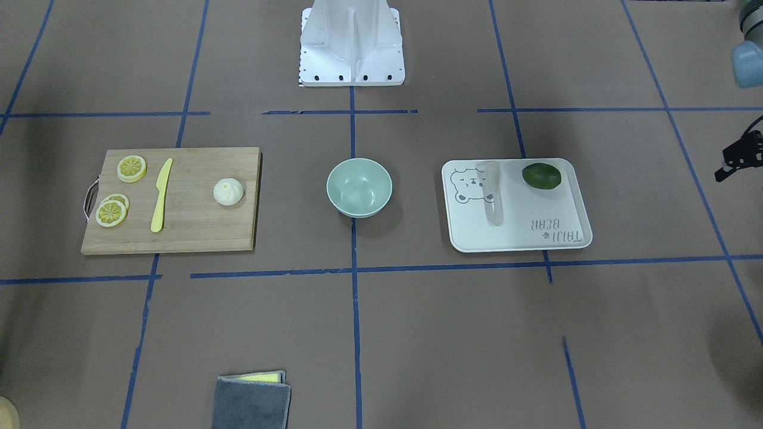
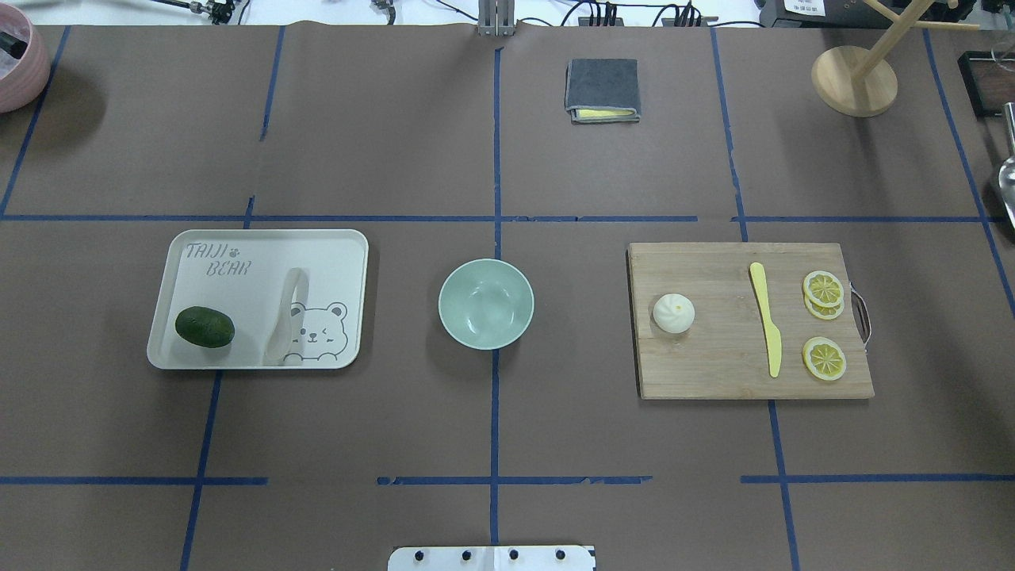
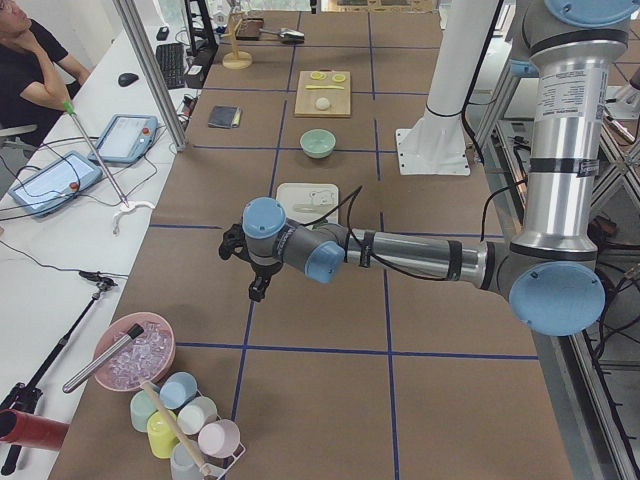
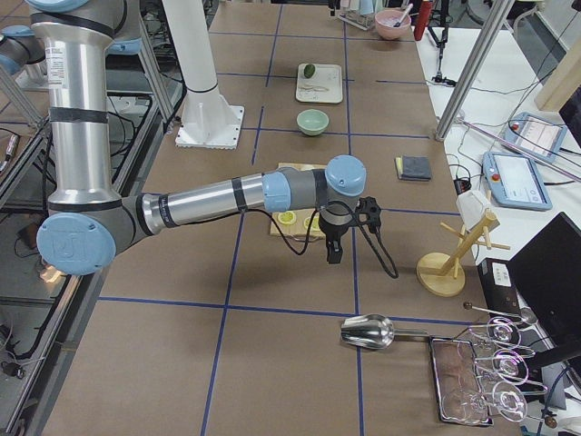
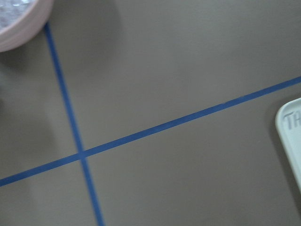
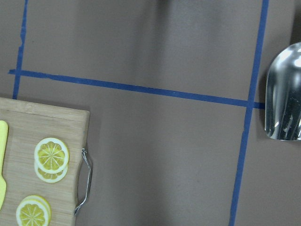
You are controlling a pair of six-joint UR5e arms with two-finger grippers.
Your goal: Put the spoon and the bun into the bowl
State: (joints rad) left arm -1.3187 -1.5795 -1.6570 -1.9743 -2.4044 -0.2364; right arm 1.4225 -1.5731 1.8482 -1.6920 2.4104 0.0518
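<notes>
The mint-green bowl (image 2: 449,304) stands empty at the table's middle; it also shows in the front view (image 1: 359,202). The pale spoon (image 2: 284,321) lies on a white bear tray (image 2: 238,277), to the bowl's left in the overhead view. The white bun (image 2: 673,312) sits on a wooden cutting board (image 2: 714,365) to the bowl's right. My left gripper (image 3: 258,288) hangs above the table far beyond the tray. My right gripper (image 4: 333,250) hangs beyond the board's handle end. Both are open. Neither wrist view shows fingers.
A dark green fruit (image 2: 204,327) lies on the tray by the spoon. A yellow knife (image 2: 766,317) and lemon slices (image 2: 824,288) share the board. A folded grey cloth (image 2: 602,90), a pink bowl (image 2: 16,71), a wooden stand (image 2: 855,79) and a metal scoop (image 6: 284,94) sit near the edges.
</notes>
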